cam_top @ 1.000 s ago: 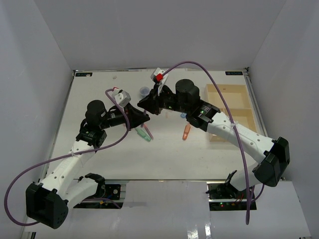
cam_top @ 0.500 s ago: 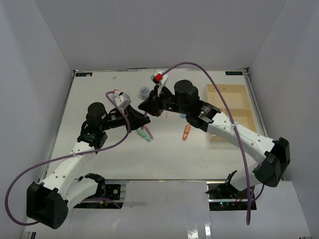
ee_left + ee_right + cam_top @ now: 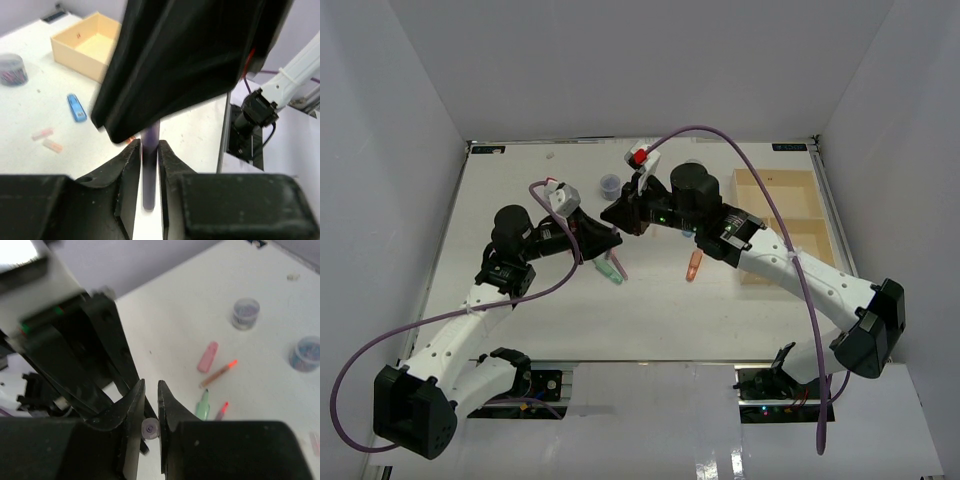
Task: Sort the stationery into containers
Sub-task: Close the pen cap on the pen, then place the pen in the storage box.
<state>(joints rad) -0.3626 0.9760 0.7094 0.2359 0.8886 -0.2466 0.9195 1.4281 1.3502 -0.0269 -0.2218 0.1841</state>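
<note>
- Purple pen [image 3: 149,170]: dark violet, thin, smooth round barrel, one colour along the part that shows. Where is it?
- Off the table [image 3: 650,310], held between the two arms, about 10 o'clock of the table's middle in the top view. The grippers hide it there.
- Hands?
- Left gripper [image 3: 148,145] is narrow, both fingers pressed on the barrel. The pen runs toward 12 o'clock in the left wrist view and goes under the black body of the right gripper [image 3: 150,385]. Right is narrow too, with the pen's round end showing end-on low between its fingers, both sides touching. Each is clamped on the pen.
- Cap or tip?
- Cannot tell. Blurred on the left wrist, and only a pale violet disc on the right wrist.
- Around it?
- Top view: green marker [image 3: 609,271] lies at 6 o'clock of the meeting grippers, with a thin pink pen [image 3: 619,266] just beside it. Orange pen [image 3: 693,265] is at 4 o'clock, well apart. Round grey-blue pot [image 3: 610,184] sits at 12 o'clock, near. Beige wooden tray [image 3: 775,195] is at 3 o'clock by the table's right edge, partly under the right arm.
- Left wrist extras?
- Blue stubby piece [image 3: 76,107] and two pink bits [image 3: 42,133] on the table, apart from the tray.
</note>
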